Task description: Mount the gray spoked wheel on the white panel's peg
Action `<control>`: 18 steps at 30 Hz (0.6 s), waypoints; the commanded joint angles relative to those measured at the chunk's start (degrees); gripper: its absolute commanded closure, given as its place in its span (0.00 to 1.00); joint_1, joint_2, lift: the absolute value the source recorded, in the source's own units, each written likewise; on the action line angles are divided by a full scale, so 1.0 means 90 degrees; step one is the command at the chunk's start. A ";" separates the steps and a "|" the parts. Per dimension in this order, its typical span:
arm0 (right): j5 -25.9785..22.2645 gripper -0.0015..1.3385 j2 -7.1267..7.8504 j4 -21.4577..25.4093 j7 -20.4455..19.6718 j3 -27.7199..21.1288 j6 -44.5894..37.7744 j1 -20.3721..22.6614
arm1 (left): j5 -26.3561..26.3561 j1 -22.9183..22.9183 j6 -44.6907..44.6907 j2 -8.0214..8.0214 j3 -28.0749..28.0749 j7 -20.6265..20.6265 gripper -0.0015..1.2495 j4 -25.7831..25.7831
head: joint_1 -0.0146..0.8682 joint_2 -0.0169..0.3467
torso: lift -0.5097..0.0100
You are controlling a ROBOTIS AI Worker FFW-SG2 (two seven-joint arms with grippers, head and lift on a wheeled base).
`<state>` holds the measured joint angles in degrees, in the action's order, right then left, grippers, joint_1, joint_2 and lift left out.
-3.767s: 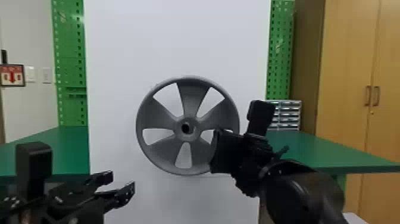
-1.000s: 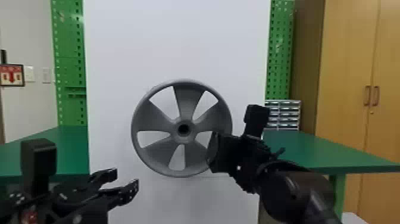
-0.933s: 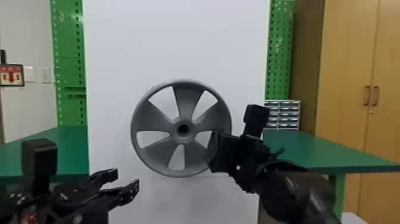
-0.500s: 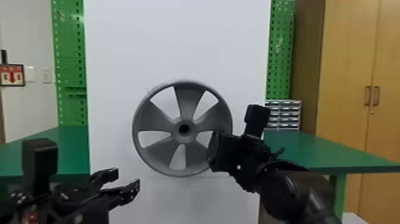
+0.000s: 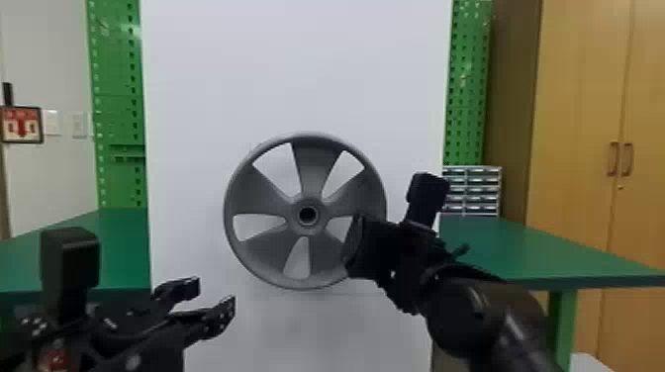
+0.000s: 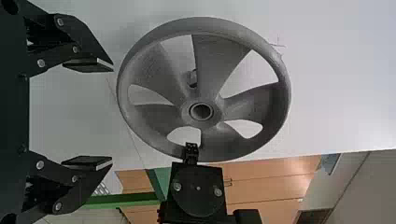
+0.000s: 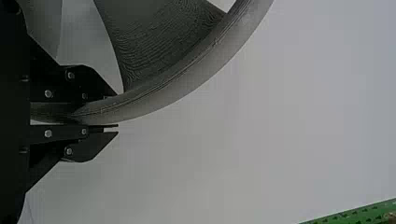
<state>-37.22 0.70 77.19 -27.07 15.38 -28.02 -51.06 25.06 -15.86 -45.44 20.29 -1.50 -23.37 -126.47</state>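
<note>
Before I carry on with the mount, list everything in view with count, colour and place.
wheel: one, gray, before the panel
stub: one, grayish, behind the wheel; possibly the peg
panel: one, white, centre
perforated boards: two, green, either side
worktop: one or two, green, both sides
drawer unit: one, gray, right
cupboard: one, wood-brown, far right
sign: one, red and white, far left
left gripper: one, black, lower left, empty
right gripper: one, black, on the wheel's rim
</note>
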 commanded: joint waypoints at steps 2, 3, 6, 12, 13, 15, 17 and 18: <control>-0.0152 0.92 -0.0029 -0.0129 -0.0117 -0.0029 0.0096 -0.0108 | -0.0001 -0.0015 0.0000 0.0011 0.0020 0.0009 0.43 0.0000 | 0.15 0.03 | 0.15; -0.0152 0.92 -0.0029 -0.0159 -0.0117 -0.0049 0.0096 -0.0128 | -0.0001 -0.0015 0.0000 0.0011 0.0020 -0.0001 0.43 0.0000 | 0.15 0.03 | 0.15; -0.0201 0.92 -0.0029 -0.0266 -0.0117 -0.0107 0.0144 -0.0177 | -0.0001 -0.0015 0.0000 0.0021 0.0030 0.0009 0.43 0.0000 | 0.15 0.03 | 0.15; -0.0259 0.92 -0.0048 -0.0500 -0.0166 -0.0166 0.0359 -0.0226 | -0.0001 -0.0025 0.0000 0.0031 0.0040 0.0009 0.43 0.0000 | 0.15 0.03 | 0.15; -0.0259 0.92 -0.0058 -0.0500 -0.0166 -0.0185 0.0388 -0.0216 | -0.0001 -0.0025 0.0000 0.0041 0.0040 0.0009 0.43 0.0000 | 0.15 0.03 | 0.15; -0.0269 0.92 -0.0058 -0.0500 -0.0176 -0.0185 0.0437 -0.0216 | -0.0001 -0.0025 0.0000 0.0041 0.0030 0.0009 0.43 0.0000 | 0.15 0.03 | 0.15; -0.0259 0.92 -0.0068 -0.0500 -0.0186 -0.0176 0.0447 -0.0226 | -0.0001 -0.0025 0.0000 0.0041 0.0030 0.0009 0.43 0.0000 | 0.15 0.03 | 0.15; -0.0259 0.92 -0.0068 -0.0500 -0.0205 -0.0185 0.0467 -0.0226 | -0.0001 -0.0025 0.0000 0.0041 0.0040 0.0009 0.43 0.0000 | 0.15 0.03 | 0.15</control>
<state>-39.55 0.19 72.75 -28.65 13.78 -24.36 -53.01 25.05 -16.09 -45.44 20.64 -1.19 -23.29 -126.47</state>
